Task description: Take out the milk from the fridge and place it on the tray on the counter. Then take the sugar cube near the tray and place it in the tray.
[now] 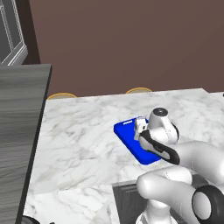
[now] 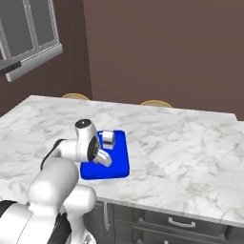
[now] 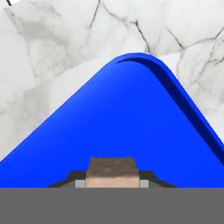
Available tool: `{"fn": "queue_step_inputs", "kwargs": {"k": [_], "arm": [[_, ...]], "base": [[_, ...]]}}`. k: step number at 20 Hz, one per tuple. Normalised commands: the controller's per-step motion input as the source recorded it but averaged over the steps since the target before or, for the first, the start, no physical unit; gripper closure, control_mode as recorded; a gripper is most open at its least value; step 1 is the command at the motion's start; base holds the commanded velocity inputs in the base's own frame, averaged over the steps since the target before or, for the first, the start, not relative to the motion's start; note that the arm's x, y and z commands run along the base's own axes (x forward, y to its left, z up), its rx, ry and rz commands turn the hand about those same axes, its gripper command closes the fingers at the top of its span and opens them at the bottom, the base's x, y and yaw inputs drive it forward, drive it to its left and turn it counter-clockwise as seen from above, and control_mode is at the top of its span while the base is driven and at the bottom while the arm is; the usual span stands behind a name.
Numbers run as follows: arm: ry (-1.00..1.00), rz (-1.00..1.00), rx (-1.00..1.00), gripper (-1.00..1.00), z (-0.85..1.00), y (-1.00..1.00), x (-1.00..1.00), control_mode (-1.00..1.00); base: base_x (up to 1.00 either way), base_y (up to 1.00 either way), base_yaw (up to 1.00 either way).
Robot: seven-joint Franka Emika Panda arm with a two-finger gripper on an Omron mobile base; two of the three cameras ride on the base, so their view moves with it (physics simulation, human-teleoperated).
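Sugar cube (image 3: 112,171) clamped in gripper (image 3: 112,181) over tray (image 3: 131,113); right base view shows milk (image 2: 108,140).

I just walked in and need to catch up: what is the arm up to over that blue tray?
The arm is working low over the blue tray on the marble counter. The milk already stands on the tray. In the hand view the gripper is shut on the sugar cube, holding it just over the tray's blue floor. Setting the cube down there looks like the step left.
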Motion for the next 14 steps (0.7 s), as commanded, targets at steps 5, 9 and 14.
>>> {"fn": "queue_step_inputs", "kwargs": {"k": [5, 9, 14], "arm": [[0.01, 0.01, 0.0, 1.0, -0.23, 0.0, 0.13, -1.0], [0.06, 0.07, 0.0, 1.0, -0.26, -0.01, 0.16, -1.0], [0.07, 0.07, 0.0, 1.0, -0.24, 0.0, 0.07, -1.0]], "base": [[0.0, 0.0, 0.0], [0.0, 0.0, 0.0], [0.0, 0.0, 0.0]]}}
